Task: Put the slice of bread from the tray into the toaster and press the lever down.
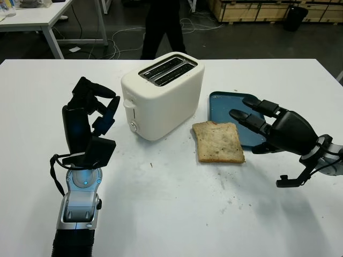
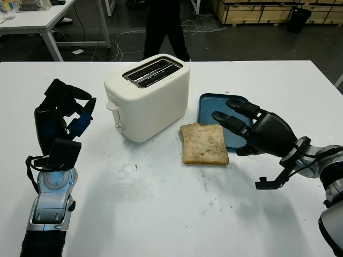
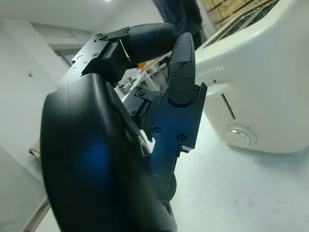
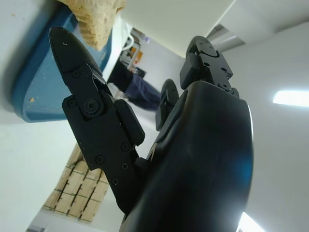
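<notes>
The slice of bread (image 1: 218, 142) lies flat on the white table (image 1: 171, 214), its right edge overlapping the blue tray (image 1: 224, 101). Left of it stands the white toaster (image 1: 163, 93) with two empty slots on top and its lever (image 1: 127, 103) up on the near-left end. My right hand (image 1: 252, 123) is open, held low over the tray just right of the bread, holding nothing. My left hand (image 1: 110, 101) stands upright left of the toaster, its fingers curled and empty. In the right wrist view the bread (image 4: 94, 17) and tray (image 4: 38, 92) lie close beyond the fingers.
A person (image 1: 163, 27) in dark clothes stands behind the table's far edge. Another white table (image 1: 37, 19) is at the back left, wooden crates (image 1: 257, 8) at the back right. Crumbs dot the table in front of the bread.
</notes>
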